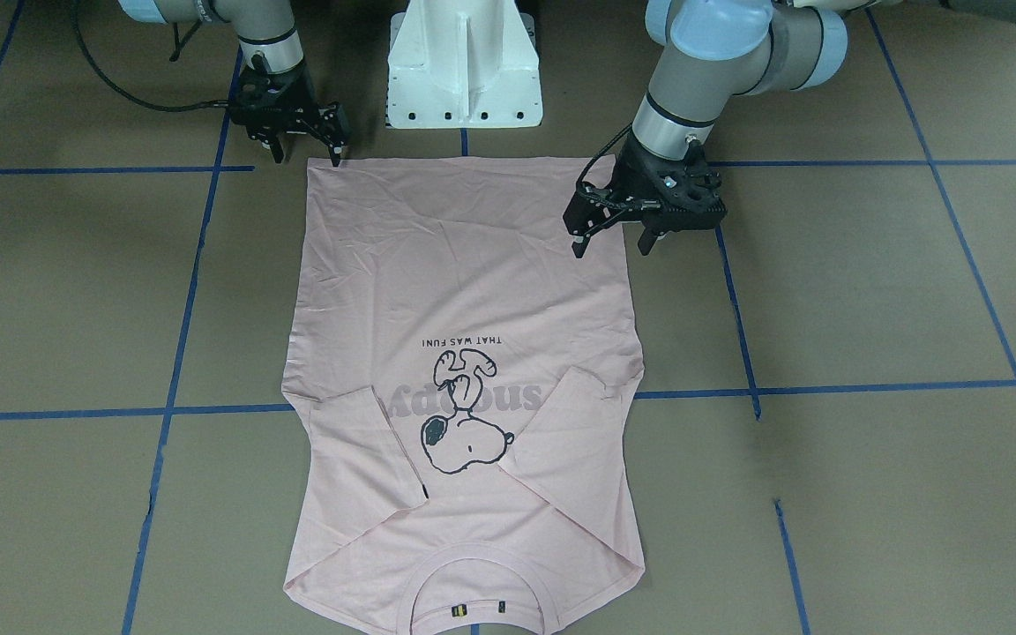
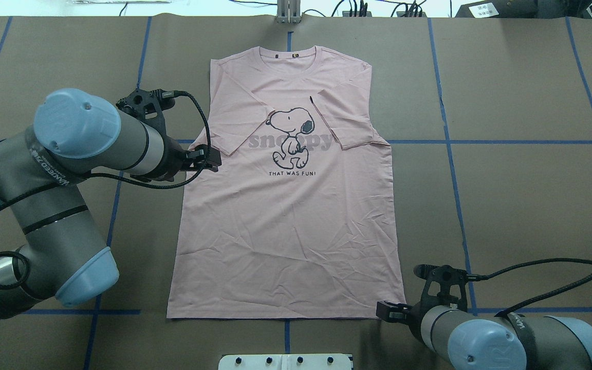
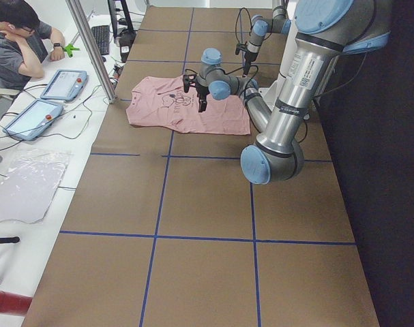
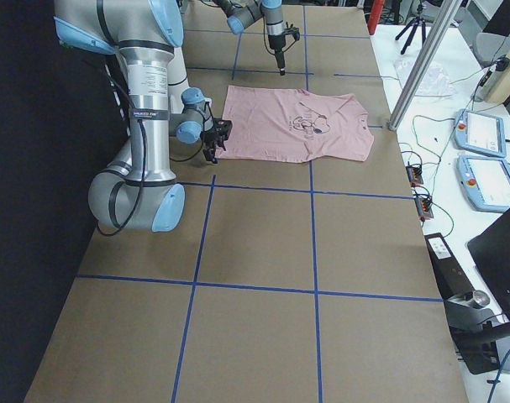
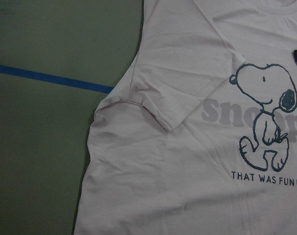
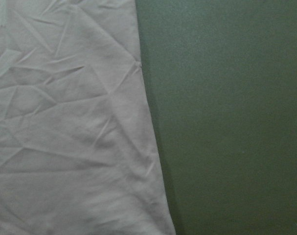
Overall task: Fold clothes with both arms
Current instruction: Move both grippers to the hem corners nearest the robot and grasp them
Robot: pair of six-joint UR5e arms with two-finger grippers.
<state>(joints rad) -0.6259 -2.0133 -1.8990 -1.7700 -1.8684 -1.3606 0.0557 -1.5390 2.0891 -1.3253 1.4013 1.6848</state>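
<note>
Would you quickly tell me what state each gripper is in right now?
Left gripper: open, holding nothing, at the T-shirt side edge.
Right gripper: open, holding nothing, by the hem corner.

Pale pink T-shirt (image 2: 285, 226) (black-outlined Snoopy, grey lettering) on a brown surface (image 2: 506, 205) gridded with blue tape.

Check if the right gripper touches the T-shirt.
Cannot tell. Front-facing view puts the right gripper at a hem corner of the T-shirt; no clear gap or contact.
</note>
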